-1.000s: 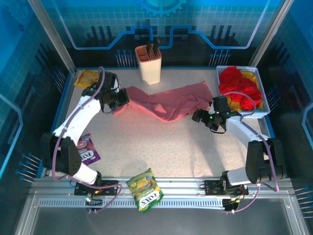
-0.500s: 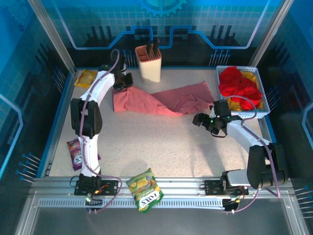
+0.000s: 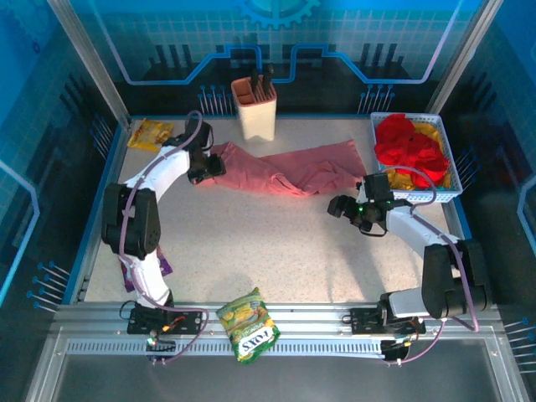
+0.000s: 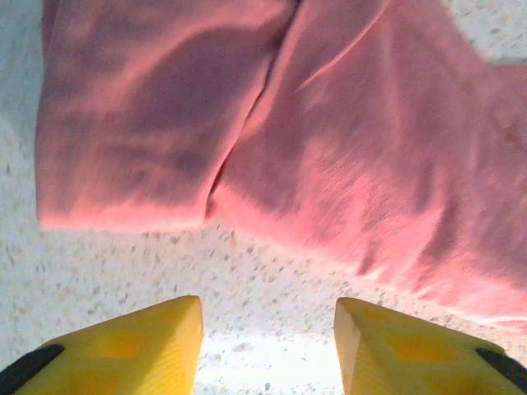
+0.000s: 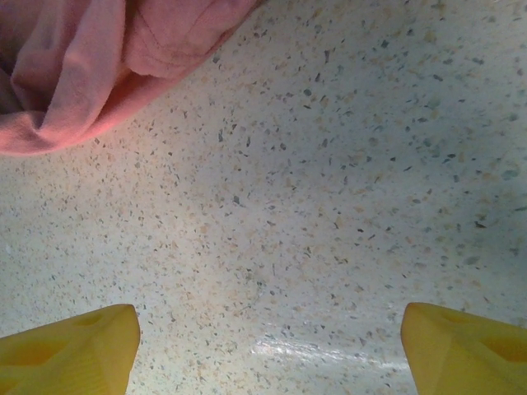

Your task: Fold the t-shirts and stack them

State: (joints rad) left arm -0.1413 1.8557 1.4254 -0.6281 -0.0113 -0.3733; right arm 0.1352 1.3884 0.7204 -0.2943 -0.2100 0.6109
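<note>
The salmon-pink t-shirt [image 3: 289,172] lies crumpled in a long strip across the back of the table. My left gripper [image 3: 214,167] hovers at its left end, open; in the left wrist view the yellow fingers [image 4: 132,341] stand apart over bare table, just short of the shirt's edge [image 4: 272,140]. My right gripper [image 3: 338,205] is open wide in front of the shirt's right end, and that cloth [image 5: 74,74] shows at the top left of the right wrist view. Red t-shirts [image 3: 410,149] and a yellow one [image 3: 403,180] are heaped in the white basket [image 3: 421,198].
A beige holder [image 3: 255,113] with dark handles stands at the back, just behind the shirt. A yellow packet [image 3: 149,132] lies at the back left. A purple packet [image 3: 126,270] sits beside the left arm. A yellow-green packet [image 3: 248,323] rests on the front rail.
My left gripper opened and let go of the pink shirt's left end after carrying it back and left, then drew slightly toward the front. The right gripper barely moved.
</note>
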